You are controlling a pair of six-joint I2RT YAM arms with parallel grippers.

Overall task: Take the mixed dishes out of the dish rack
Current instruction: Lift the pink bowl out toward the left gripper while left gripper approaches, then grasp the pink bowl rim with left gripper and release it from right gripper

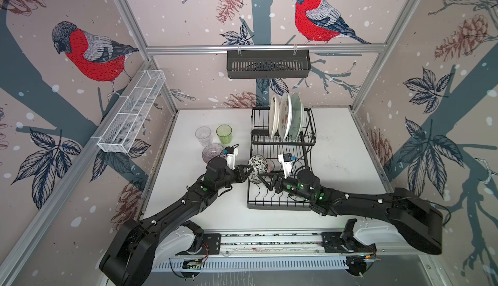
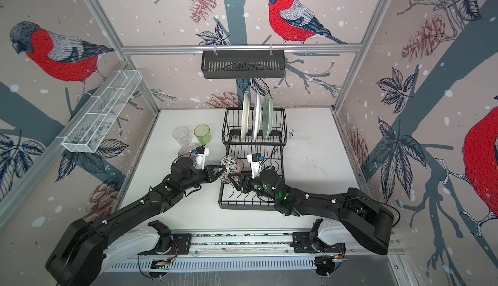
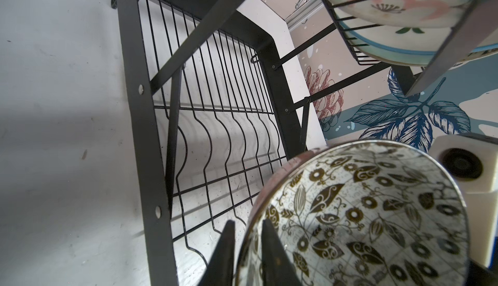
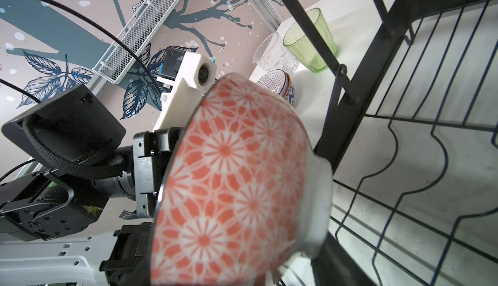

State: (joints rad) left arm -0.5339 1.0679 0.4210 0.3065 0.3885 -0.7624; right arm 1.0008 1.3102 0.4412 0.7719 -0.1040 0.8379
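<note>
— Taking the back wall as 12 o'clock, what do we meet first?

— The bowl [image 1: 257, 169], tipped on its side over the 9 o'clock edge of the flat tray of the rack [image 1: 279, 208]. Its mouth faces 9 o'clock and its foot 3. We see dark leaves and flowers inside and an orange flower pattern outside.

— And the jaws?

— The left jaws are closed on the rim at 9 o'clock, one finger outside the wall and one inside. The right jaws are open around the bowl's near edge, at 6 o'clock. They stand wide, one finger across the inside and the other behind the wall.

— What lies farther out on the table [image 1: 345, 158]?

— At 10 o'clock from the held bowl we find a striped bowl [image 1: 213, 151], partly hidden by the left wrist. Past it stand the clear tumbler [image 1: 203, 135] and the green tumbler [image 1: 224, 133], upright and just beside each other, the green one on the 3 o'clock side.

— And farthest?

— At 12 o'clock the rack's raised section holds three plates on edge. The white plate [image 1: 273, 121] is toward 9 o'clock, the green plate [image 1: 297, 117] toward 3, and the watermelon plate [image 1: 285, 120] stands between them. Beyond them a black basket [image 1: 268, 63] hangs on the back wall.
</note>
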